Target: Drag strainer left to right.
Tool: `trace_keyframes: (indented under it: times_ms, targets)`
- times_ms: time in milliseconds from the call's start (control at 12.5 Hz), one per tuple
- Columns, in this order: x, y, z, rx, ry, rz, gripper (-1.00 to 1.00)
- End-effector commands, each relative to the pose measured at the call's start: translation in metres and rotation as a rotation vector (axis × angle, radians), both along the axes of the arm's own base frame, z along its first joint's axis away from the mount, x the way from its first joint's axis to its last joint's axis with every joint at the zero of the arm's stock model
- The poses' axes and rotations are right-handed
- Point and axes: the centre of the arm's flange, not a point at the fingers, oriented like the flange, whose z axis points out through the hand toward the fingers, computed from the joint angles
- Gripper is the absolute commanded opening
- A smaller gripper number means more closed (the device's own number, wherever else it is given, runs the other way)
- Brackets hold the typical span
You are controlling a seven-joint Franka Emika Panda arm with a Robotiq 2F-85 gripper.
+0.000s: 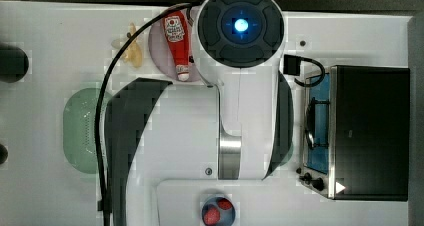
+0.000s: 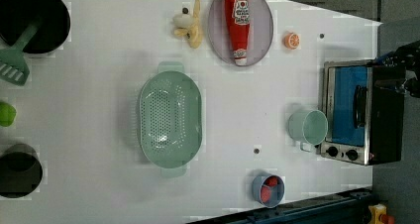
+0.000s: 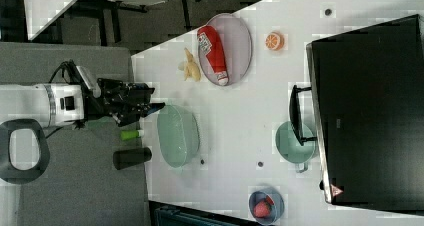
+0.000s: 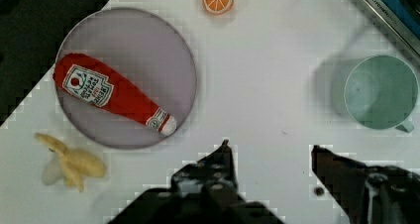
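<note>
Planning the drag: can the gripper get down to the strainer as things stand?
Probably yes: the strainer sits alone on the table with nothing in it, and the gripper is open and holds nothing.

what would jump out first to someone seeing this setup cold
Probably the pale green strainer, a large thing on the white table, lying in open space in the left view. Next, the red ketchup bottle on its grey plate near the left view's top edge. The open pincer hangs empty over bare table, between plate and green cup.
</note>
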Motion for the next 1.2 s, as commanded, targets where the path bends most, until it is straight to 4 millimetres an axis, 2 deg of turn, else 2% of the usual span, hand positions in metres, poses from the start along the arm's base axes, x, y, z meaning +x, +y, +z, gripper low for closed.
trace_keyframes:
  times_ms: [80,240,400,640,880,1040,1200]
  targets:
    - [-0.163,-0.025,0.097,0.007,-0.026,-0.137,0.59]
    - [-0.163,-0.026,0.097,0.010,-0.025,-0.143,0.99]
    - [-0.159,-0.003,0.095,0.042,-0.023,-0.105,1.00]
    - [-0.149,0.071,0.075,0.056,0.017,-0.015,1.00]
    - [-0.137,0.153,0.043,0.003,0.019,-0.094,1.00]
    - [-0.131,0.209,0.012,-0.012,0.006,-0.172,1.00]
    - [-0.127,0.263,-0.028,-0.005,0.004,-0.268,1.00]
